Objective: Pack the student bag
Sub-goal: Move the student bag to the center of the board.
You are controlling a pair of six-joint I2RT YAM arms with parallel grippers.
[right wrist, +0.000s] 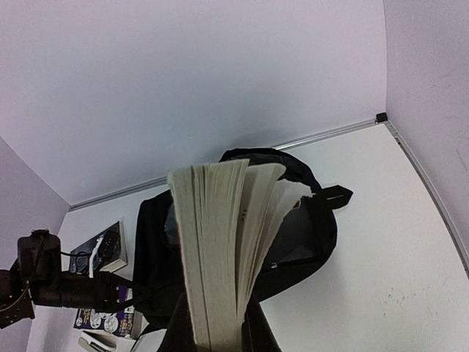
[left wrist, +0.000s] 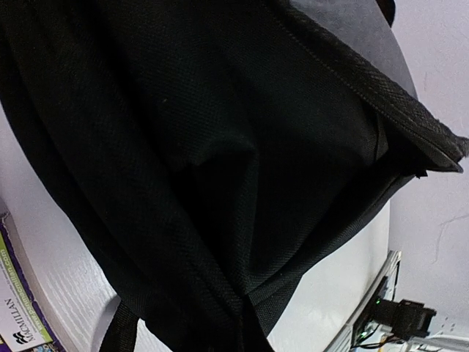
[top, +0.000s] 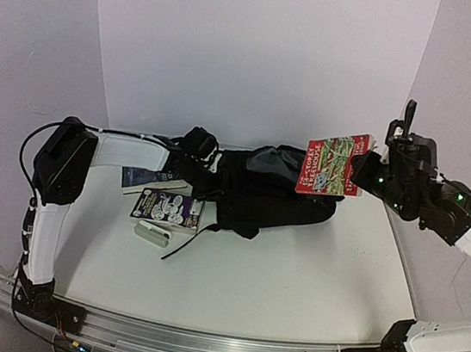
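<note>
The student bag, a large black backpack, lies in the middle of the table with its grey-lined mouth facing the back. My left gripper is at the bag's left edge. In the left wrist view black bag fabric fills the frame and gathers into a pinched fold at the bottom, hiding the fingers. My right gripper is shut on a red-covered book, held in the air over the bag's right end. In the right wrist view the book's fanned pages stand upright above the bag.
Left of the bag lie a purple-covered book, a dark book and a small pale case. A loose black strap trails toward the front. White walls close in at the back and on both sides.
</note>
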